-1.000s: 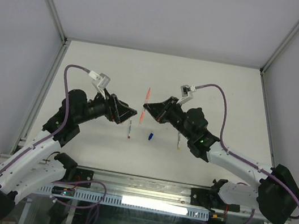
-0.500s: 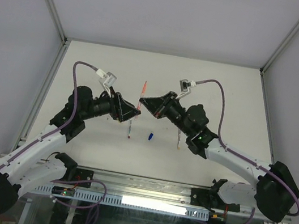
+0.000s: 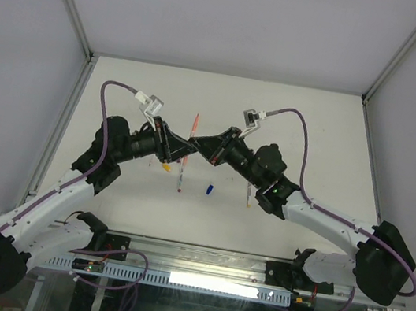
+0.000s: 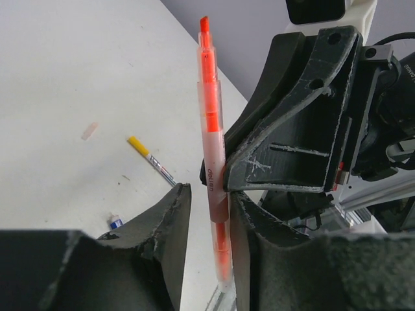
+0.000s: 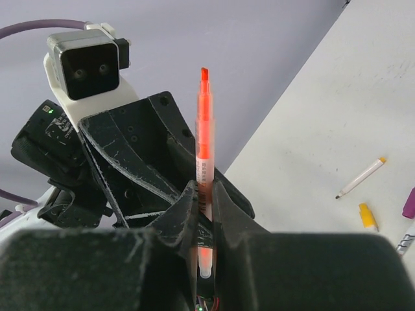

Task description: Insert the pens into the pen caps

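Observation:
An orange pen [image 3: 194, 125] with a clear white barrel stands upright above the table, uncapped tip up. My right gripper [image 5: 204, 188] is shut on its lower barrel [image 5: 203, 129]. My left gripper [image 4: 209, 194] faces it and straddles the same pen [image 4: 211, 149] just below the right fingers. Its jaws are open: one finger [image 4: 253, 240] touches the barrel, the other [image 4: 162, 233] stands a small gap away. On the table lie a yellow-tipped pen [image 4: 152, 159], a blue cap [image 3: 208, 190], a yellow cap [image 5: 367, 217] and a pale pink cap [image 4: 89, 131].
Two more pens lie on the white table under the grippers, one [image 3: 180, 176] left of the blue cap and one [image 3: 249, 198] right of it. A purple piece [image 5: 410, 202] shows at the right wrist view's edge. Metal frame rails [image 3: 58, 134] border the table.
The right gripper carried the orange pen leftward and the left gripper moved right to meet it. The left jaws have narrowed around the pen's barrel.

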You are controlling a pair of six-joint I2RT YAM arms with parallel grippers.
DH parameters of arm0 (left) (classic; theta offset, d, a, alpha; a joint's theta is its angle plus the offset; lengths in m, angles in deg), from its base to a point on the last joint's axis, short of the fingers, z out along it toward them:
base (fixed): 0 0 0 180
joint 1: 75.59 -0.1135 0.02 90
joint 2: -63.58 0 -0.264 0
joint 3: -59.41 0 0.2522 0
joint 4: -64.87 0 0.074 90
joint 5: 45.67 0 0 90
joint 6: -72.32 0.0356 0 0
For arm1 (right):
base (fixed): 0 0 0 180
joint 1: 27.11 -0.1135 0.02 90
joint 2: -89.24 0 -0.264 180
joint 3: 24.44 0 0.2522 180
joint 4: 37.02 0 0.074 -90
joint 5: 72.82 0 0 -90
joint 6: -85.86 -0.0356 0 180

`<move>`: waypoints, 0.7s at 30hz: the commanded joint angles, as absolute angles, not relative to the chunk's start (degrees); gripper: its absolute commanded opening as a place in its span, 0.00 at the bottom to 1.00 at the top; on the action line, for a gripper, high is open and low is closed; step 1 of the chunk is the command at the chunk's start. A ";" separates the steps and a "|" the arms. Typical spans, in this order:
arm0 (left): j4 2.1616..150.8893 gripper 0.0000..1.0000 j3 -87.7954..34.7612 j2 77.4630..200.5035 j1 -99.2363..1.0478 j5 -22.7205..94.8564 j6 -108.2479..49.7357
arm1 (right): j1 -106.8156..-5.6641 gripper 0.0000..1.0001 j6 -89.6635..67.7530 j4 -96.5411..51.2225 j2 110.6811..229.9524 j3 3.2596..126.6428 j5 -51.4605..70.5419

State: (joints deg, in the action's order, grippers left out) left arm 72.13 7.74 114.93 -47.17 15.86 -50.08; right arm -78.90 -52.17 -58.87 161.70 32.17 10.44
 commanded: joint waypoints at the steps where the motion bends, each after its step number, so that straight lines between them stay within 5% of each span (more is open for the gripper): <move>1: 68.60 0.27 5.15 114.73 -47.34 16.18 -50.10 | -79.72 0.00 -50.00 -59.13 160.82 35.01 10.24; 7: 69.07 0.00 5.12 114.90 -47.38 16.99 -49.89 | -79.98 0.00 -48.17 -55.61 159.94 36.29 10.83; 17: 76.09 0.01 3.91 114.56 -47.38 22.06 -44.82 | -78.53 0.06 -46.46 -38.39 154.94 41.39 11.06; 18: 76.70 0.01 3.78 114.41 -47.38 22.57 -44.38 | -78.19 0.34 -40.85 -35.82 154.18 42.07 16.79; 21: 78.92 0.00 3.66 114.12 -47.38 24.26 -42.93 | -77.15 0.40 -36.64 -27.68 152.54 44.31 21.31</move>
State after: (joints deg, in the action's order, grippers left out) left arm 76.45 6.04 114.95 -46.51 19.01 -46.65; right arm -78.71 -44.00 -38.00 157.46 39.29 13.91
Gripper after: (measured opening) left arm 0.077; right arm 0.371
